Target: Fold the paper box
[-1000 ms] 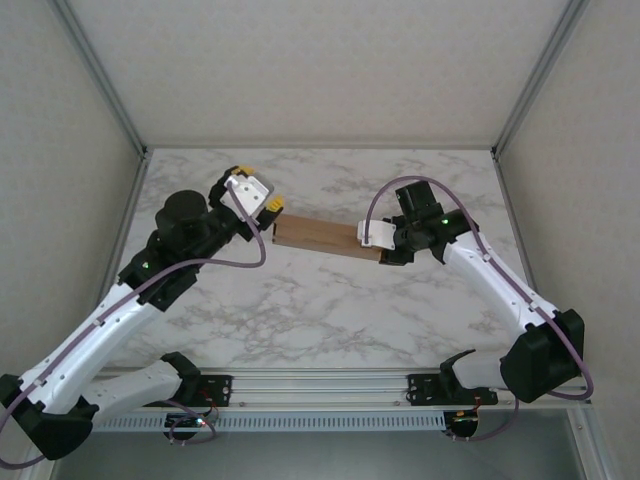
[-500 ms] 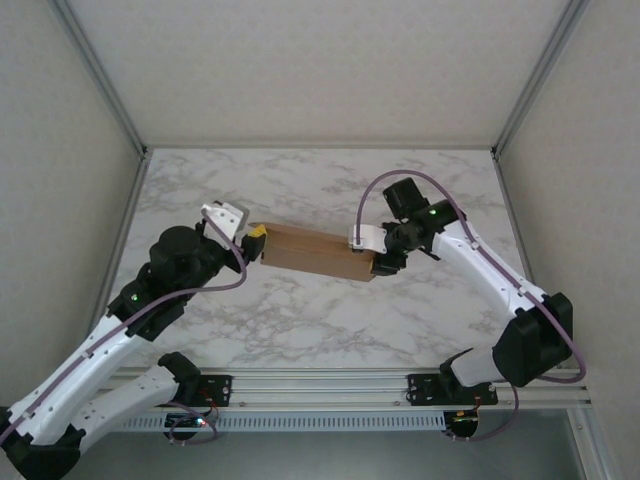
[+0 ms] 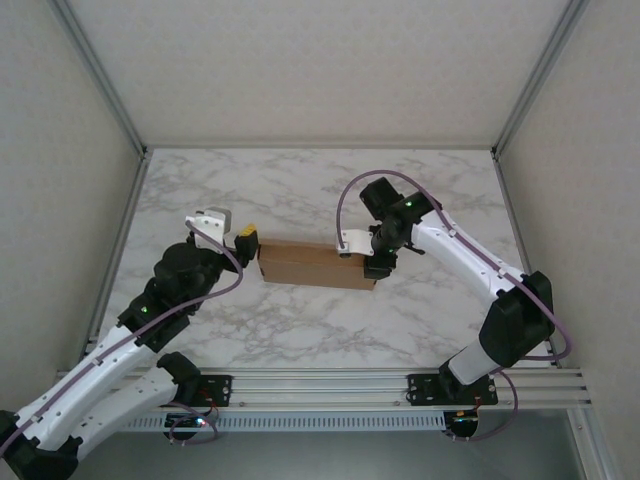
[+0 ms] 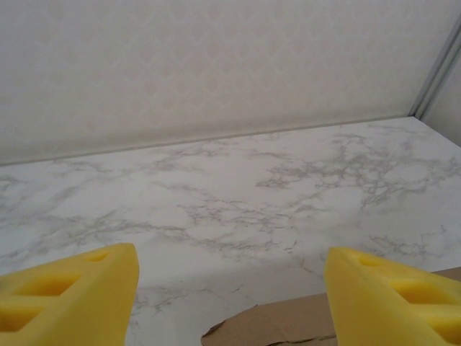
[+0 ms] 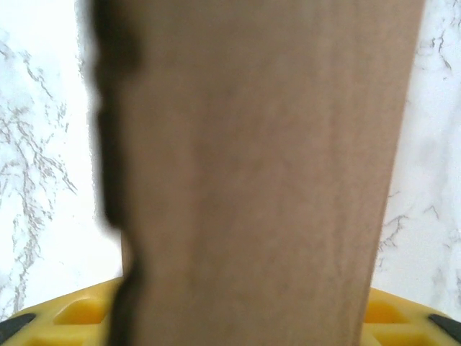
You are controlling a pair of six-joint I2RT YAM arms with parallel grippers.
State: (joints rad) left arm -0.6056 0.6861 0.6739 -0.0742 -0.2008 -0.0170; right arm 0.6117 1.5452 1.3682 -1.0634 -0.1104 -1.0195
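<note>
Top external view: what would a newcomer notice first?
The brown paper box stands out at the middle of the marble table, its right end gripped by the right hand. The left hand, yellow fingers spread open, sits right at the box's left end.

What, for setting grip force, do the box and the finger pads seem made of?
The paper box looks like brown cardboard, matte, with a rough fibrous edge. The left finger pads look like yellow foam or soft rubber, matte, with moulded recesses; which one is unclear.
</note>
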